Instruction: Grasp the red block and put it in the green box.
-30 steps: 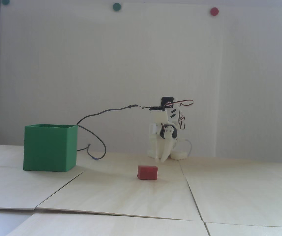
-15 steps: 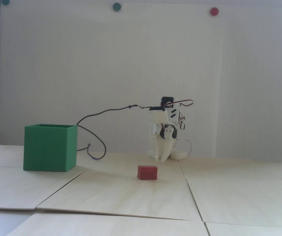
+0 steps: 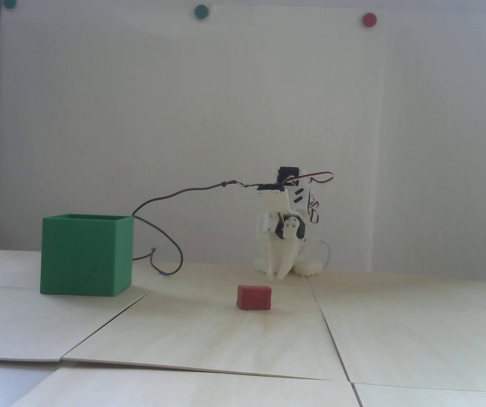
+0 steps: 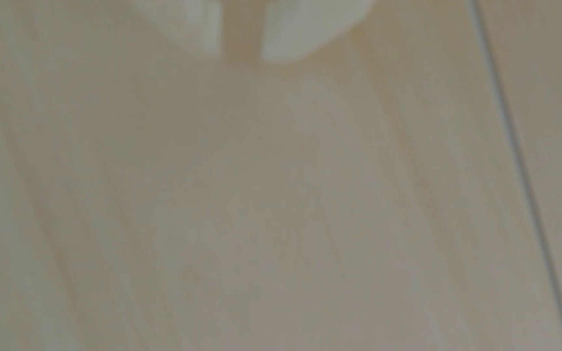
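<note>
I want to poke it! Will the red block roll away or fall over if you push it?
Probably neither. The red block has flat sides and sharp corners, so it should slide, not roll. It lies wider than tall on the table, so tipping seems unlikely. It looks small and solid, so likely light and stiff.

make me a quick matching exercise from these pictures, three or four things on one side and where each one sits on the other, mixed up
Fixed view.
Things:
1. green box
2. red block
3. gripper
4. red wall dot

Places:
a. top right, on the wall
b. left, on the table
c. just behind the block, tips down
d. centre, on the table

Pairs: 1-b, 2-d, 3-c, 4-a
</note>
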